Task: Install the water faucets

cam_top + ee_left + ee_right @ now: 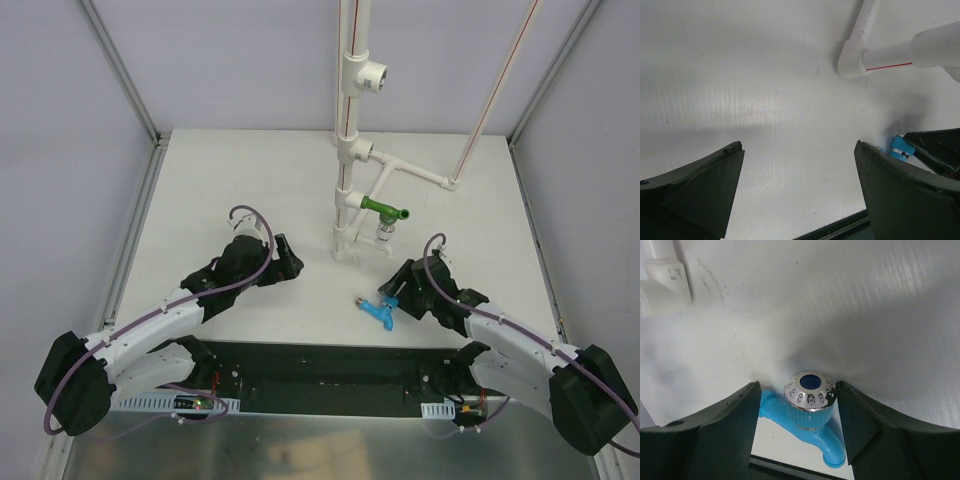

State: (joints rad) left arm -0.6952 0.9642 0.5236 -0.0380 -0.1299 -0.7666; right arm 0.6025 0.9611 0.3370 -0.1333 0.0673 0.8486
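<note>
A light blue water faucet (380, 312) (810, 407) with a shiny silver round top lies on the white table, spout toward the near edge. My right gripper (392, 298) (799, 390) is open around it. One finger stands close against the blue body, the other against the silver top. A dark green water faucet (385, 210) sits on the lower branch of the white pipe stand (350, 150). Left of the stand, my left gripper (297, 265) (799, 147) is wide open over bare table. Its view catches the blue faucet (901, 148) at the right edge.
An open round socket (372, 78) faces right, high on the pipe stand. A horizontal pipe runs right to an elbow (452, 182) (852, 62). Another elbow (662, 285) shows top left in the right wrist view. A black strip (320, 365) lines the near edge. Frame posts stand at the back corners.
</note>
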